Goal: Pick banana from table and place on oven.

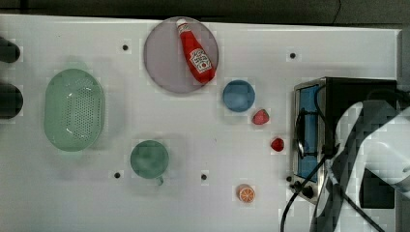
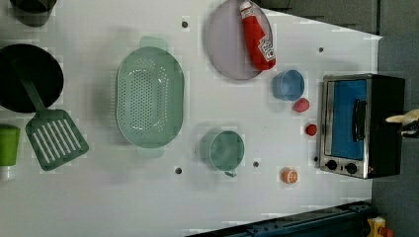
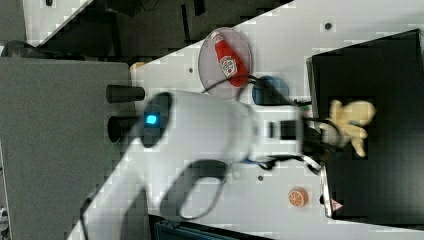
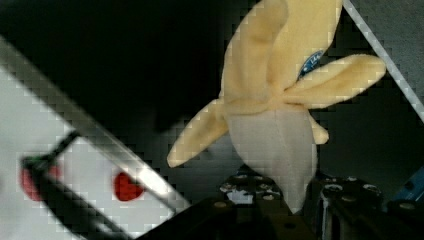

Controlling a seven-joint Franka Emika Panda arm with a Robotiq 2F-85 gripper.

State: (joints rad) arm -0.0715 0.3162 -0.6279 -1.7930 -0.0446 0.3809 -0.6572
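In the top view the white arm [image 1: 372, 140] reaches over the black top of the oven [image 1: 338, 92] at the table's [image 1: 208, 203] right end, and in the left view the banana [image 2: 405, 117] pokes in just past the oven's far edge. The right view shows the gripper [image 3: 320, 132] closed narrowly on the banana's pale end, peel strips splayed above the oven top, while the wrist view shows it hanging over that dark surface. I judge the carry nearly done: the next move calls for lowering and letting go.

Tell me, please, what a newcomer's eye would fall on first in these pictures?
First, the pale banana with splayed peel, held by the gripper over the oven and its black top. Next, the red ketchup bottle lying on a round grey plate near the table's far edge in the top view.
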